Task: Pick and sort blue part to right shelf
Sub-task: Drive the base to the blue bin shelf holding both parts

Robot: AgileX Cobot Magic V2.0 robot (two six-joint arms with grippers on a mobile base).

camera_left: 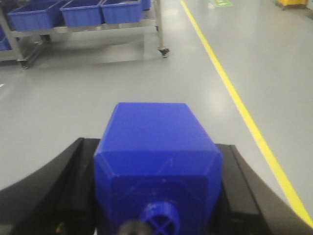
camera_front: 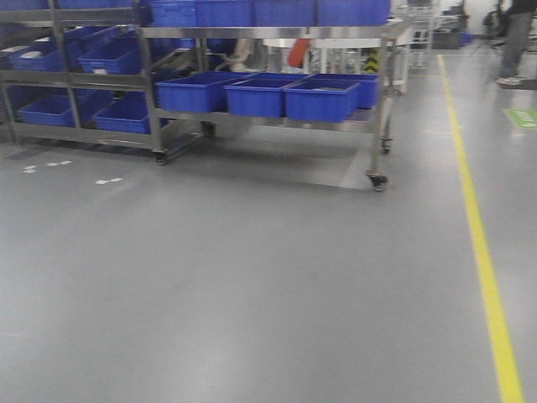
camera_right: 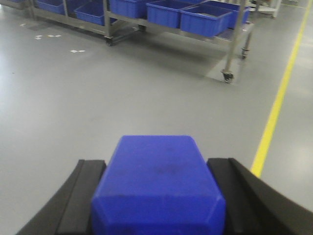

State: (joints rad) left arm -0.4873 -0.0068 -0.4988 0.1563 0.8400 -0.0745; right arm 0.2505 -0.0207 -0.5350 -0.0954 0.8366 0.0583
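Note:
My left gripper (camera_left: 157, 161) is shut on a blue part (camera_left: 154, 156), a blocky piece with chamfered edges and a round boss with a cross at its near end; the black fingers (camera_left: 63, 181) press its two sides. My right gripper (camera_right: 157, 186) is shut on a second blue part (camera_right: 159, 181) of the same blocky shape, black fingers (camera_right: 234, 191) at both sides. Both parts are held above the grey floor. The right shelf (camera_front: 268, 92), a wheeled steel rack with blue bins, stands ahead in the front view. Neither gripper shows in the front view.
A second rack with blue bins (camera_front: 75, 75) stands to the left of it. A yellow floor line (camera_front: 482, 243) runs along the right. A person's legs (camera_front: 513, 42) show at the far right. White marks (camera_front: 107, 180) lie on the floor at the left.

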